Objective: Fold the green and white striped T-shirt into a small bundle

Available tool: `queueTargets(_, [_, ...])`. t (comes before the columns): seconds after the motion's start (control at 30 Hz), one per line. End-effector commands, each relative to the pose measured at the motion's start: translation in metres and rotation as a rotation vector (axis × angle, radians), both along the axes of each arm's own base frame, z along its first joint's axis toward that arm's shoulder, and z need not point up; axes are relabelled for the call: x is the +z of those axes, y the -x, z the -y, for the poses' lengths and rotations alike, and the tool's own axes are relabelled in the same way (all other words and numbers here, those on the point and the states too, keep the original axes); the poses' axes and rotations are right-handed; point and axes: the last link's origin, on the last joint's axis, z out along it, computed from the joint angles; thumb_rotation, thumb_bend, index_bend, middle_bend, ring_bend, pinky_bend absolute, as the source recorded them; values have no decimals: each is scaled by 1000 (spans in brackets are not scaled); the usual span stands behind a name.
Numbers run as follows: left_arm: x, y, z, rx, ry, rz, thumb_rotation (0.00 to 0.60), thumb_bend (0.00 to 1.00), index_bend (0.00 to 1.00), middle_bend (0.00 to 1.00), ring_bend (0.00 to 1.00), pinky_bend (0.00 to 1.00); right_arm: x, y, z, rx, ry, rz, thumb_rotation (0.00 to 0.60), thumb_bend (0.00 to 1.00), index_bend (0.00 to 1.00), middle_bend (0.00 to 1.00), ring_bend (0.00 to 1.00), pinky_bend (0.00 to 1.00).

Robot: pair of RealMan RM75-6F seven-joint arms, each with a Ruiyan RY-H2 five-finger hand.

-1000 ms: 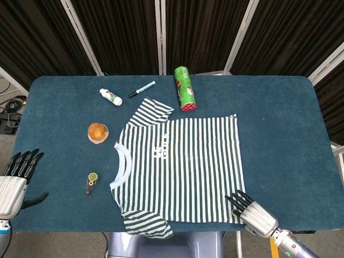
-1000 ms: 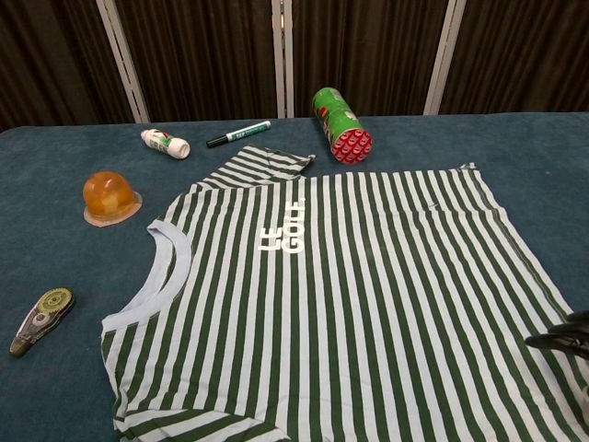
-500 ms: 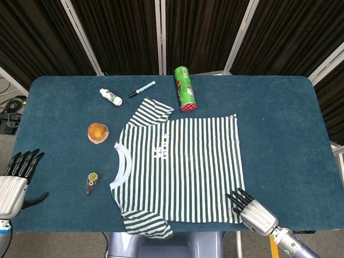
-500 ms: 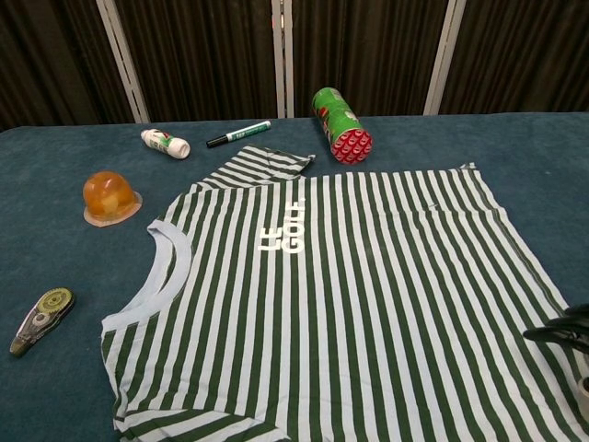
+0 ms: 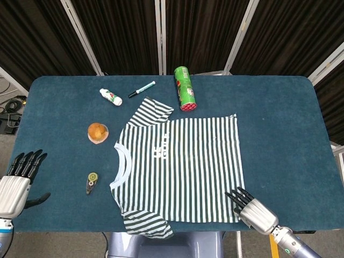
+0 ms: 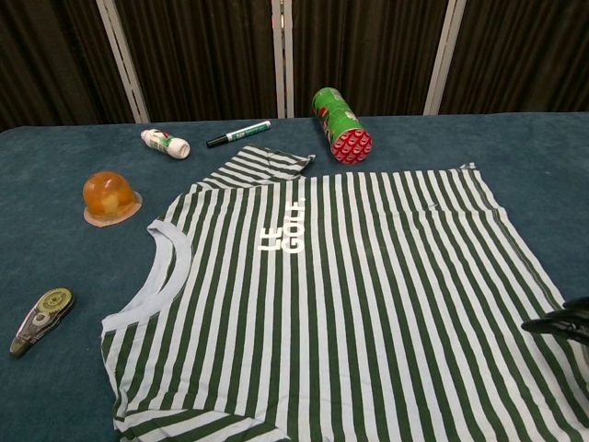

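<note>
The green and white striped T-shirt (image 5: 180, 169) lies spread flat on the blue table, collar to the left and hem to the right; it fills the chest view as the same striped T-shirt (image 6: 340, 304). My right hand (image 5: 252, 212) rests at the shirt's near hem corner, fingers spread over the cloth edge and holding nothing; only its dark fingertips (image 6: 557, 322) show in the chest view. My left hand (image 5: 16, 180) stays off the table's near left edge, fingers apart and empty.
A green can (image 5: 184, 88) lies on its side behind the shirt. A marker (image 5: 142, 89) and a small white bottle (image 5: 110, 97) lie at the back left. An orange dome (image 5: 97, 132) and a tape dispenser (image 5: 92, 182) sit left of the collar.
My right hand has barely moved. My left hand has shifted a little. The shirt has not moved.
</note>
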Motion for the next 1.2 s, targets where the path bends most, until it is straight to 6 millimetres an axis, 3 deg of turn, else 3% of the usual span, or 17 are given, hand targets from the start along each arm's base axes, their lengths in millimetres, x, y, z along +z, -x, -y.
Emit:
queueTargets(0.03, [-3,-3,-1,-22,7,4,600,0,0,0,0,0,0,-1,2,1,7,13,600,520,619,15,0,0])
queueTargets(0.17, [-10,-9,-4,-80,27,16,600,0,25,0,0,0,1,-3,3,3,12,37,600,523,635,21,0,0])
queueTargets(0.23, [-18,-12,-8,-114,62,21,600,0,98,0,0,0,2,-3,5,0,13,43,600,522,642,23,0,0])
queueTargets(0.37, [-42,-24,-21,-230,174,41,600,7,339,0,0,0,3,-4,7,-3,21,55,600,522,661,26,0,0])
queueTargets(0.5, [-70,-36,-28,-378,289,48,600,81,451,0,0,0,5,-6,9,-7,29,63,600,522,663,26,0,0])
queueTargets(0.63, [-99,-39,-39,-487,387,10,600,125,472,0,0,0,6,-9,11,-12,33,71,600,522,664,26,0,0])
queueTargets(0.9, [-138,-44,-46,-590,482,-15,600,292,492,0,0,0,7,-13,13,-21,29,76,600,534,673,30,0,0])
queueTargets(1.2, [-171,-42,-46,-646,581,-32,600,332,506,0,0,0,6,-12,14,-29,25,72,600,537,675,32,0,0])
